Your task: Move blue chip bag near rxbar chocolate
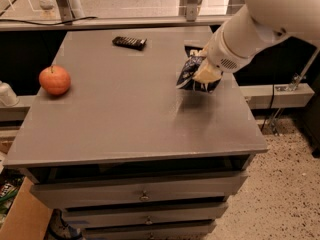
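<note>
The blue chip bag (190, 72) is a crinkly dark navy bag held just above the grey table (125, 114) at its right side, casting a faint shadow below. My gripper (206, 74) is shut on the bag, its pale fingers clamped over the bag's right part, with the white arm coming in from the upper right. The rxbar chocolate (129, 42) is a small flat dark bar lying near the table's far edge, to the upper left of the bag and apart from it.
An orange-red apple (55, 79) sits near the table's left edge. Drawers (142, 194) run below the tabletop. A rail and metal posts (65, 1) stand behind the far edge. A cardboard box (17, 219) is on the floor at lower left.
</note>
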Tool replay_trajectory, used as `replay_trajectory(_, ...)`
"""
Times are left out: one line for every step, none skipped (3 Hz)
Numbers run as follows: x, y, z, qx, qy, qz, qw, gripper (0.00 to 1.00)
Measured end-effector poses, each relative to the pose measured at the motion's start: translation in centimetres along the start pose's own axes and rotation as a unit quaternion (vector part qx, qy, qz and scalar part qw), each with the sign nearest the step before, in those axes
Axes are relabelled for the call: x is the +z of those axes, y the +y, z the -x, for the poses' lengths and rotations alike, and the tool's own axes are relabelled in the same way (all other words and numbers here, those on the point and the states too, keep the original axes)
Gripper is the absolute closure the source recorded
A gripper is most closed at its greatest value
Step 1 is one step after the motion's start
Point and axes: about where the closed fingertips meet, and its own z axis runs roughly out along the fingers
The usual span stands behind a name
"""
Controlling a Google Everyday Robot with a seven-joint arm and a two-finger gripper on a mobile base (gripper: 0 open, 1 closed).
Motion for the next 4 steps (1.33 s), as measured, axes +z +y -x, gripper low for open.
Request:
replay_trajectory(-1.6,-4.7,0.9,-0.015,-0.014,-0.052,0.9984,1.00)
replay_trajectory(-1.6,-4.7,0.9,-0.015,-0.014,-0.052,0.9984,1.00)
replay_trajectory(-1.2,-5.2,1.6,-0.017,-0.027,-0.058,0.9978,1.00)
replay_trajectory(0.5,-7.1,3.0,-0.026,-0.060,-0.064,0.9958,1.00)
